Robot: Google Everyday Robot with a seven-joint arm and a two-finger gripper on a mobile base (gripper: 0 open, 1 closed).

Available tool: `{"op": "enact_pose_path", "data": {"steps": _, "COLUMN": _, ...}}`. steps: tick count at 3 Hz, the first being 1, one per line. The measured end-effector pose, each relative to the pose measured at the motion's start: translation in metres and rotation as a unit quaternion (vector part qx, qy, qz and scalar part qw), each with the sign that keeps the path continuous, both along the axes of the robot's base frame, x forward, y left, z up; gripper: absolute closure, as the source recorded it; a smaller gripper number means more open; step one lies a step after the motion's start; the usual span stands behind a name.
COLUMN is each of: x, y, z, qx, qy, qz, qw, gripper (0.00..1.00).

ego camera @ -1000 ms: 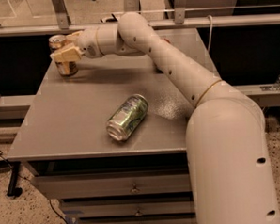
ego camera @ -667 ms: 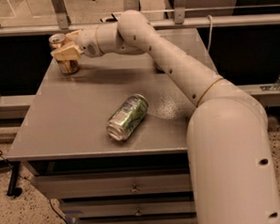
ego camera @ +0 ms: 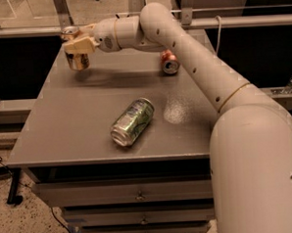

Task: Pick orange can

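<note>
The orange can [ego camera: 78, 60] is at the far left corner of the grey table [ego camera: 73, 137], upright, amber with a silver top. My gripper [ego camera: 76, 44] reaches in from the right and is shut on the can's upper part, with a tan finger [ego camera: 81, 45] across its front. The can seems to hang slightly above the table, with its shadow below and to the right. My white arm stretches from the lower right across the table to the can.
A green-and-silver can [ego camera: 132, 121] lies on its side near the table's middle. A red can [ego camera: 169, 63] lies on its side at the back, just under my arm. A metal rail [ego camera: 239, 21] runs behind the table. Drawers [ego camera: 135, 195] sit below its front edge.
The gripper and the orange can have shifted slightly right and upward. The arm has risen, and the red can behind it now shows more clearly.
</note>
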State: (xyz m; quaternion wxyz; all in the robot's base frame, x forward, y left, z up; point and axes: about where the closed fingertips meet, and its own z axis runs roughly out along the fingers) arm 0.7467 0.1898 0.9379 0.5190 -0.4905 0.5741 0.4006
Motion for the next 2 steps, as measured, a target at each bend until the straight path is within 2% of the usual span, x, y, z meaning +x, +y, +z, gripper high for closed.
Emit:
{"op": "enact_pose_path", "data": {"steps": 1, "x": 0.0004, "y": -0.0367, "z": 0.0277, "qx": 0.048, "qy": 0.017, "qz": 0.003, "qw": 0.9987, "gripper": 1.00}}
{"op": "enact_pose_path", "data": {"steps": 2, "x": 0.0004, "y": -0.0401, "z": 0.0334, "qx": 0.054, "qy": 0.017, "qz": 0.004, "qw": 0.9984, "gripper": 1.00}}
